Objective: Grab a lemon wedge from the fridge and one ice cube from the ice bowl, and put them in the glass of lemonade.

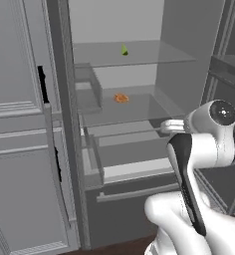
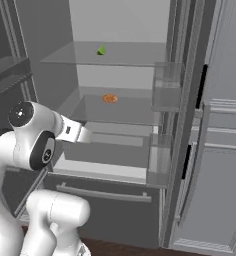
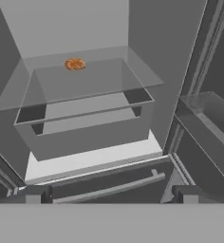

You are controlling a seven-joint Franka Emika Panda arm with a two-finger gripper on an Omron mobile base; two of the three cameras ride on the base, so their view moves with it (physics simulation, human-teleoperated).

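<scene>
The white jointed robot arm stands nearest, in front of the tall dark grey double-door fridge, whose doors are swung wide, and its forearm reaches toward the pale grey inside. At the bottom of the hand view the two small dark tips of the pincer stand far apart, one at each side, so the pincer is spread wide and pinches nothing; it hangs just outside the fridge, above the front of the bottom drawer. That dark grey bottom drawer with its long grey horizontal bar handle is the lowest part of the fridge front and is closed. Above the drawer, inside the fridge, sits the pale grey crisper bin, roofed by a glass shelf. On the lower glass shelf, toward the back wall, lies the small flat orange item, also seen in the hand view. One level higher, on the upper glass shelf, rests the tiny yellow-green pointed lemon wedge, near the rear of the fridge and well apart from the pincer; from the right base view it sits left of the shelf's centre. Clear door bins hang on the open fridge door.
</scene>
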